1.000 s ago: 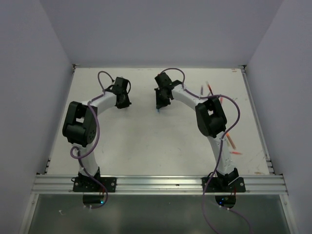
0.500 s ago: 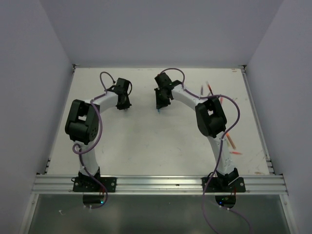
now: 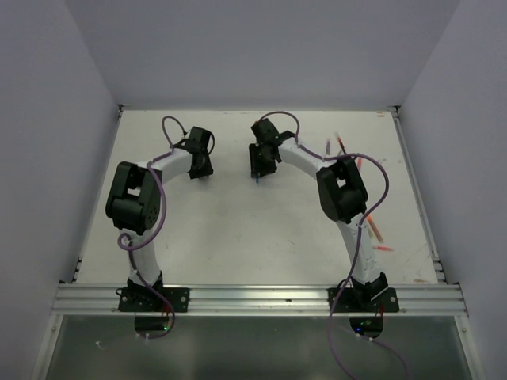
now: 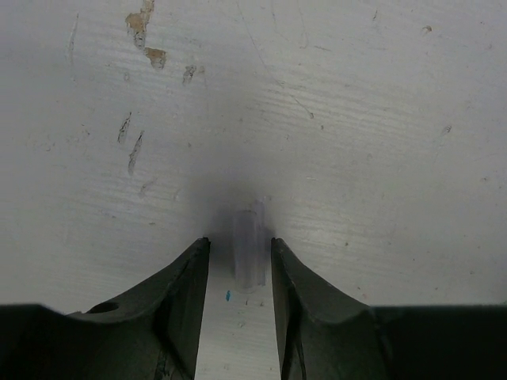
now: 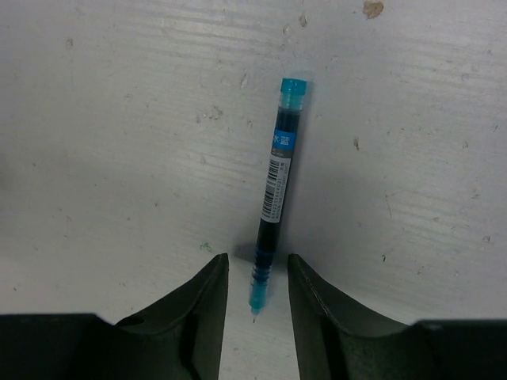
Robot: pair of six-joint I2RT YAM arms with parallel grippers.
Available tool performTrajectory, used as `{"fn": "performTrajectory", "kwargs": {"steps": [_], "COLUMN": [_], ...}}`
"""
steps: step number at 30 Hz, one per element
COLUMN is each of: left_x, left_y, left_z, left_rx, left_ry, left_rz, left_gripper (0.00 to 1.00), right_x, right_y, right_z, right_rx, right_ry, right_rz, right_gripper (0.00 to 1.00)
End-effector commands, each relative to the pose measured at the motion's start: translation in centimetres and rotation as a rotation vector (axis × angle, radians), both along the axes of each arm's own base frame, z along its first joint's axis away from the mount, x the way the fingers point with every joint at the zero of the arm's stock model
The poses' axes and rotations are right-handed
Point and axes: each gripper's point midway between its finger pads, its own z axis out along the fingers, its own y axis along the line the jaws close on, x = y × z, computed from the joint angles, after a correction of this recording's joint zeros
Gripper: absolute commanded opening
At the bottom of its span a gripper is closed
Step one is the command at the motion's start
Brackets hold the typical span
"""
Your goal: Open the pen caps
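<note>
In each wrist view's lower centre, jaws stand part-open, holding nothing. Left gripper (image 4: 239, 245) straddles a short clear plastic cap (image 4: 249, 252); right gripper (image 5: 257, 261) straddles the tip of a thin teal pen (image 5: 277, 178).

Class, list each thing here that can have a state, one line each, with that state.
clear cap: off its pen, on the table.
teal pen: uncapped, tip bare, lying flat.
left gripper: open, straddling the clear cap.
right gripper: open, straddling the teal pen.
red pens at right: too blurred to tell.

Teal pen (image 5: 273, 214), clear cap (image 4: 249, 247), scuffed white table (image 4: 372, 119)
</note>
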Motion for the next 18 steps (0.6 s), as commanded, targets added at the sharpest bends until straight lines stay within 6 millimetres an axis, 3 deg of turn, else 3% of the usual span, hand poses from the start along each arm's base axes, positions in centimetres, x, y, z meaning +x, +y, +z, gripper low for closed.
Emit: {"fn": "performTrajectory", "kwargs": {"steps": [1, 7, 10, 13, 15, 17, 18], "left_x": [-0.2, 0.8, 0.8, 0.2, -0.2, -1.3, -1.6], "left_y": [0.8, 0.3, 0.0, -1.0, -2.3, -4.0, -4.8], "left_z": [1.0, 4.8, 7.2, 9.4, 11.5, 12.1, 13.7], "left_rx": [0.037, 0.015, -0.015, -0.082, -0.127, -0.177, -0.213], "left_ry": [-0.012, -0.078, -0.125, -0.168, -0.215, -0.226, -0.277], "left_rz": [0.014, -0.007, -0.013, -0.034, -0.071, -0.125, -0.150], "left_gripper": [0.41, 0.49, 0.50, 0.53, 0.54, 0.55, 0.55], "right_x": [0.9, 2.5, 3.2, 4.0, 4.8, 5.9, 6.2], "right_y": [0.4, 0.2, -1.2, -4.3, -7.5, -11.0, -12.1], "right_z": [2.1, 7.0, 9.5, 10.6, 10.1, 10.2, 10.1], "right_rx": [0.022, 0.012, -0.029, -0.061, -0.074, -0.097, -0.108], "right_ry": [-0.060, -0.167, -0.232, -0.245, -0.228, -0.223, -0.223], "right_rz": [0.052, 0.058, 0.016, -0.072, -0.143, -0.211, -0.227], "right_gripper": [0.42, 0.52, 0.55, 0.58, 0.58, 0.57, 0.57]}}
